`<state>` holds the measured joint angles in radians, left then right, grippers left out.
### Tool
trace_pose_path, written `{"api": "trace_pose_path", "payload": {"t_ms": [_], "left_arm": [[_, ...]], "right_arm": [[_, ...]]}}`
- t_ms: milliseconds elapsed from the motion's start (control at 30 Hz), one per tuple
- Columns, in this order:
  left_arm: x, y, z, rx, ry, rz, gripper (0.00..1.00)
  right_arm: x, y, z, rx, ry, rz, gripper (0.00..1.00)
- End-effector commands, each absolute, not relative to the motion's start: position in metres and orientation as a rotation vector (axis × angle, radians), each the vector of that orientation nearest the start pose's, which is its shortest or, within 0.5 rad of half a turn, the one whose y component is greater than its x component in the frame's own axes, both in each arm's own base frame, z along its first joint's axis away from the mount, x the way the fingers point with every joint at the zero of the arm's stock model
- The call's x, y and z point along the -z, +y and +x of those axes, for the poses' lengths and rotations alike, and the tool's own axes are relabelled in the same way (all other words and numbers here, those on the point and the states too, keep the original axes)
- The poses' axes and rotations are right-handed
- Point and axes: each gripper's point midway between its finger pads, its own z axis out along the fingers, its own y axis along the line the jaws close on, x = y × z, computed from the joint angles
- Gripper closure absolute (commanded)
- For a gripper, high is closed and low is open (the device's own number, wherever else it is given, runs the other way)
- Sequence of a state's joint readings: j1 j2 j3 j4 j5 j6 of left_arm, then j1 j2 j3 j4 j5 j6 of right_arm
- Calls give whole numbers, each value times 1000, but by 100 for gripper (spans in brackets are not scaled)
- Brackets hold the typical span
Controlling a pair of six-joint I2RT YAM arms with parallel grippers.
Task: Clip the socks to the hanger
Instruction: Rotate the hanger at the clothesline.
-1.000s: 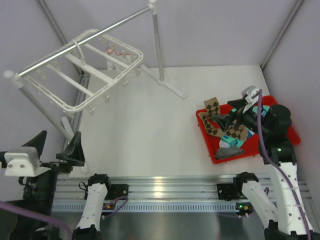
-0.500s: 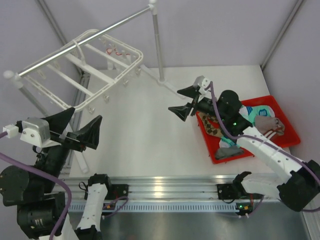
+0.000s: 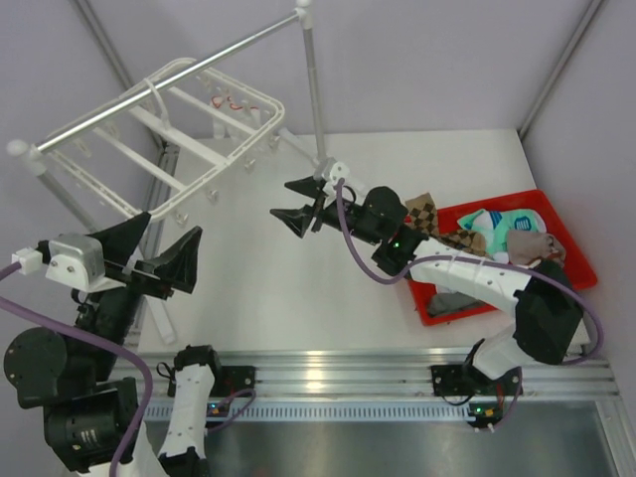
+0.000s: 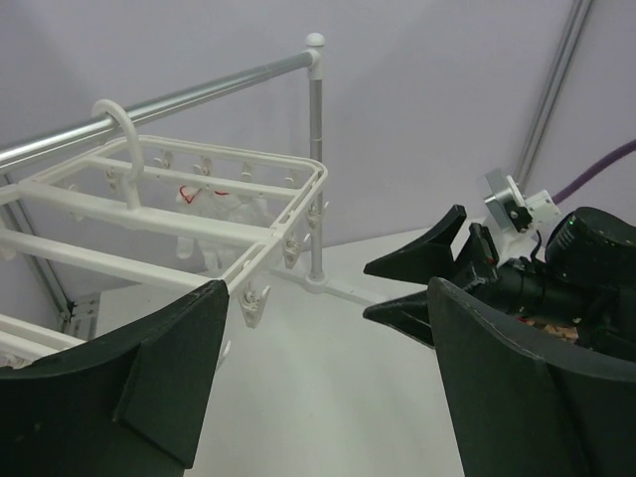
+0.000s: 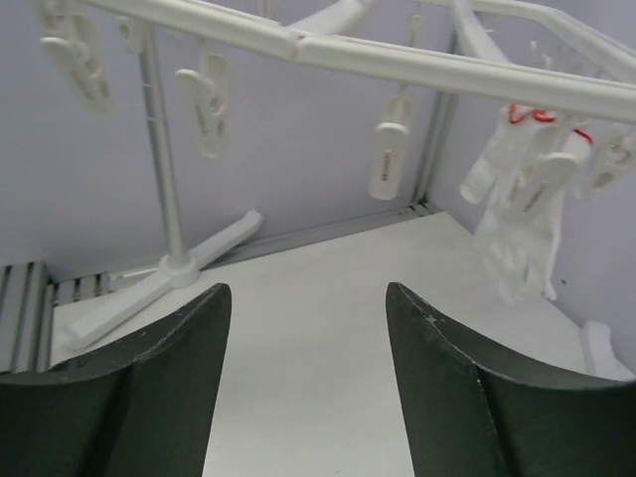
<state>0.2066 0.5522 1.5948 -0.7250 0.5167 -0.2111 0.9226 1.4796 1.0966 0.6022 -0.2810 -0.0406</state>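
Lying in a red plastic tray [image 3: 576,243] on the right side of the white bench [image 3: 248,268] are the small soft socks. One brown-and-tan checkered sock [image 3: 425,213] hangs over the tray's far left corner. A second checkered sock [image 3: 463,241] lies just beside it, inside the tray. A teal-and-white patterned sock [image 3: 505,221] sits at the far side of the tray, with a grey-brown sock [image 3: 538,246] next to it on the right. A dark grey sock [image 3: 452,298] lies at the near edge, partly hidden under the right arm.

The big white plastic hanger frame [image 3: 214,166] is well apart from the socks, up at the far left. Its hook goes over a long grey metal rail [image 4: 219,85]. Small white clips [image 5: 390,149] dangle from its bars. A white cloth thing with red bits [image 5: 517,189] hangs from the far side of the frame. I cannot tell what it is.

The right jaws are partly open and have nothing in them. Their black fingers [image 3: 288,217] are above the middle of the bench, near the bottom of the rail's upright grey pole [image 3: 315,99], and they point left at the hanger.

The left jaws are spread wide, and they hold nothing. Their black fingers [image 3: 181,260] are at the near left, just below the hanger's near edge.
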Motion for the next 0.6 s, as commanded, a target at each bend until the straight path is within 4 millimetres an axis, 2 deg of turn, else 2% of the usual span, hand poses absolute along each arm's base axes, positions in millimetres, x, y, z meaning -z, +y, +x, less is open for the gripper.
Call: {"api": "trace_pose_path", "payload": {"t_ms": [0,33,67,167,200,233,267,333,367,433,467,567], "left_arm": [[-526,-80,118,327,1286,256,14],[-526,-81,120,329,1286,270,14],[-525,-81,123,322,1284,282,14],[-520,-85,138,342,1294,326,15],[-519,-85,139,346,1299,328,15],[-520,-83,144,338,1292,329,15],[-520,-82,149,350,1296,322,15],[-521,-83,154,365,1289,331,15],[-522,-83,157,373,1290,334,15],[-522,-82,161,380,1293,341,15],[-525,-82,163,380,1283,344,15],[-525,-81,165,384,1280,351,15]], "right_arm": [[-402,404,302,-833,1057,-653,38],[-405,398,315,-819,1062,-626,38],[-398,400,325,-812,1076,-623,39],[-405,401,342,-811,1035,-631,38],[-401,405,342,-822,1030,-647,38],[-408,405,345,-822,1007,-648,38],[-401,412,348,-828,1003,-663,38],[-406,416,353,-817,972,-673,38],[-399,422,357,-823,973,-686,38],[-403,425,363,-820,952,-689,38],[-396,430,367,-822,954,-699,38],[-396,439,374,-822,927,-711,38]]}}
